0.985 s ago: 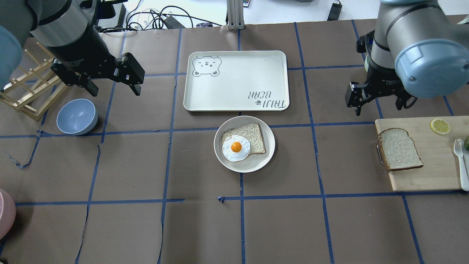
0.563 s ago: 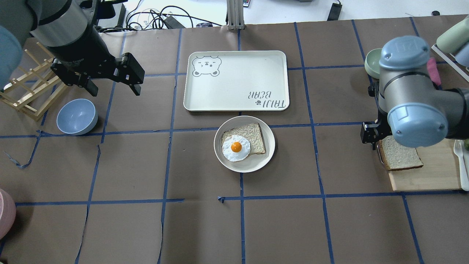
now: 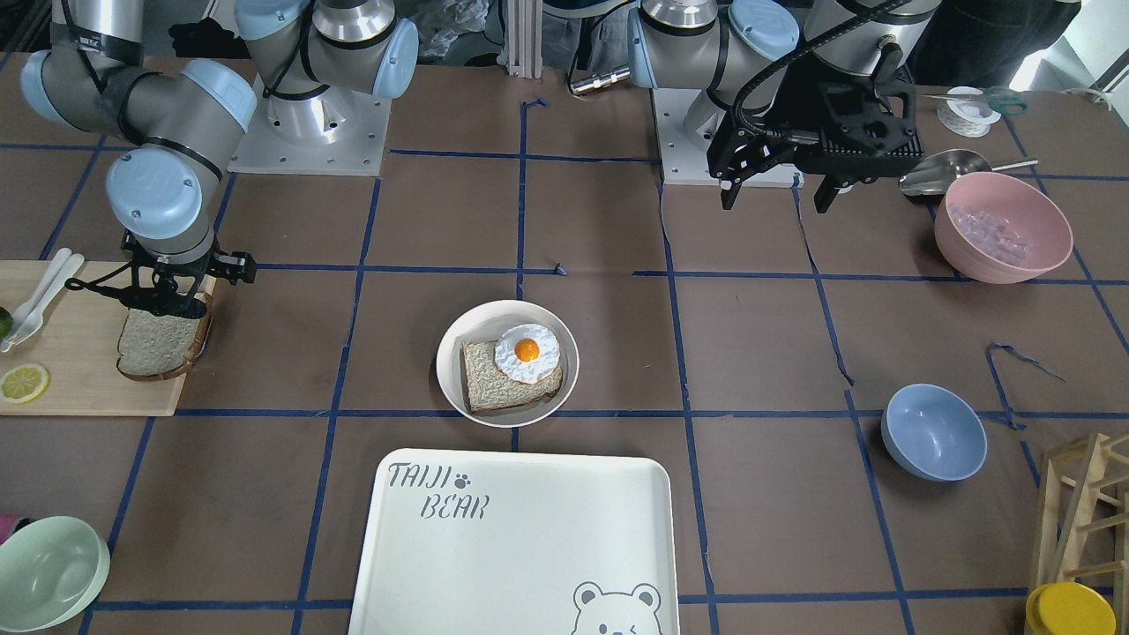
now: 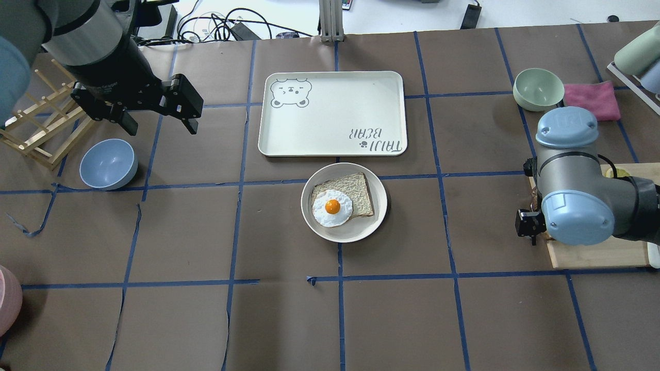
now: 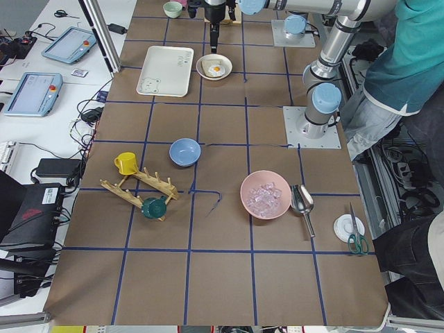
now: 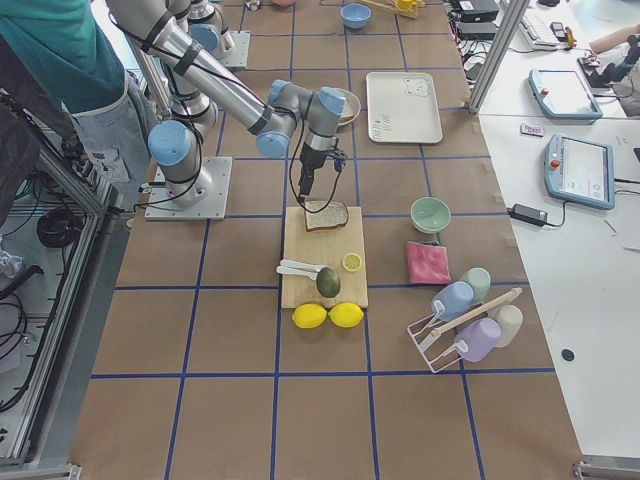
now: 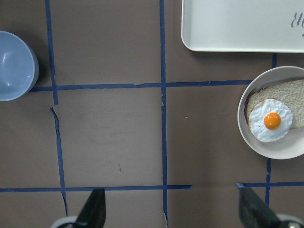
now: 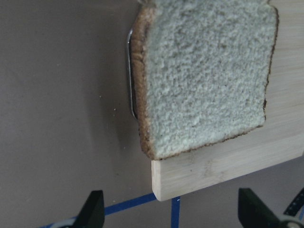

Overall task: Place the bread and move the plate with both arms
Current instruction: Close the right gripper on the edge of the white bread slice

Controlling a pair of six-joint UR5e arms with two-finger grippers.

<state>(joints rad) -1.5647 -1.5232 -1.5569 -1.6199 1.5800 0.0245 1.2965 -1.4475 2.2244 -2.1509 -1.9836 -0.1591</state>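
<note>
Right wrist-mounted view: bread flat on board, just below and ahead of right hand. Fingers set wide apart, nothing between them, nothing held. Contact with the slice not confirmable in any view. Front-facing view puts the hand low over the slice's straight end.

One crust side overhanging the board's rim, above a thin metal loop.

Left hand: raised, likewise wide open and empty. Plate well off to its side, near the middle of the worktop, carrying a second slice and egg. Tray just beyond the plate.

Handling, judged:
- Light, with soft spongy crumb and firmer crust.
- Likely to sag or fold if lifted by one corner, and to dent or tear under a hard squeeze.
- No slip worry, given the rough, porous surface.

Best hold, judged: over the overhanging crust side, with room there for a finger underneath. Otherwise across two opposite crust sides. Little else to pinch on a flat-lying slice. Close gently and stop at first resistance.

Stage, judged: reaching for bread, pickup not yet made. Placing on plate and two-handed plate move both to come. Risk: lower finger catching board rim or metal loop on closing.
</note>
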